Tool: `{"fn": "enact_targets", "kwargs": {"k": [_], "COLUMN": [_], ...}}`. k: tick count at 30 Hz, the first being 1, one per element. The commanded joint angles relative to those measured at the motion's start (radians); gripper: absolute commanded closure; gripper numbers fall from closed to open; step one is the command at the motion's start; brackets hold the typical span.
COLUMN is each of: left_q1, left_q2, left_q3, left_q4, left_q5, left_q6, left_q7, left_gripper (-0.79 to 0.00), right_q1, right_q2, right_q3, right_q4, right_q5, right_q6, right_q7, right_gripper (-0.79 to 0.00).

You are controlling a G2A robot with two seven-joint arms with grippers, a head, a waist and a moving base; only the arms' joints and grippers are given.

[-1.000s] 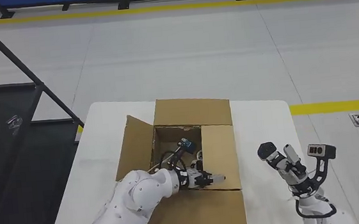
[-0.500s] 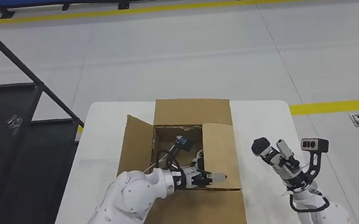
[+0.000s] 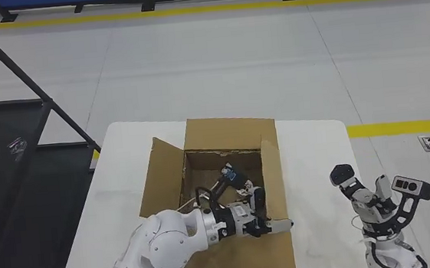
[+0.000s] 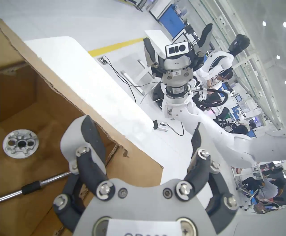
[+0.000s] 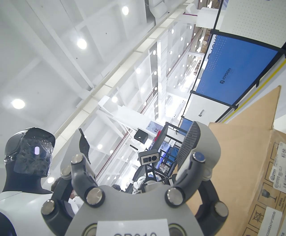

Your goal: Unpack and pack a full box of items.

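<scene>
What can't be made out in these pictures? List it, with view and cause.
1. Top view: contents of the box, mostly covered by the left pincer and its arm; what shows is too small to name.
2. Left wrist view: ends of the metal rod, one cut off by the edge, one behind the pincer's finger.
3. Right wrist view: the box's inside, hidden by its own outer wall.

Right flap [image 3: 272,177] is up: a second ago it lies flat over the box [image 3: 229,134] opening, now it stands near upright along the right wall, with more of the inside exposed. Left gripper [image 3: 279,225] shifts right and nearer the robot, reaching past that wall. Right gripper [image 3: 364,188] edges toward the box, then backs off — now by the table's [image 3: 127,188] right edge.
</scene>
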Motion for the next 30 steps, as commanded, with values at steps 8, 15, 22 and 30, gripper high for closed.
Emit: {"fn": "enact_targets", "kwargs": {"k": [8, 15, 22, 30], "left_q1": [-0.125, -0.201, -0.262, -0.305], "left_q2": [-0.048, -0.096, -0.148, -0.188], "left_q3": [0.163, 0.285, 0.371, 0.428], "left_q4": [0.068, 0.144, 0.241, 0.319], "left_q5": [0.068, 0.171, 0.225, 0.225], "left_q6": [0.068, 0.157, 0.230, 0.233], "left_q7": [0.033, 0.086, 0.139, 0.112], "left_gripper": [-0.785, -0.785, -0.785, -0.785], "right_q1": [-0.052, -0.125, -0.261, -0.312], "right_q2": [0.005, 0.002, -0.006, -0.011], "right_q3": [0.033, 0.067, 0.119, 0.127], "right_q4": [-0.012, -0.029, -0.068, -0.077], "right_q5": [0.046, 0.049, 0.042, -0.004], "right_q6": [-0.038, -0.117, -0.217, -0.212], "right_q7": [0.005, -0.045, -0.136, -0.168], "right_gripper": [-0.785, -0.785, -0.785, -0.785]}}
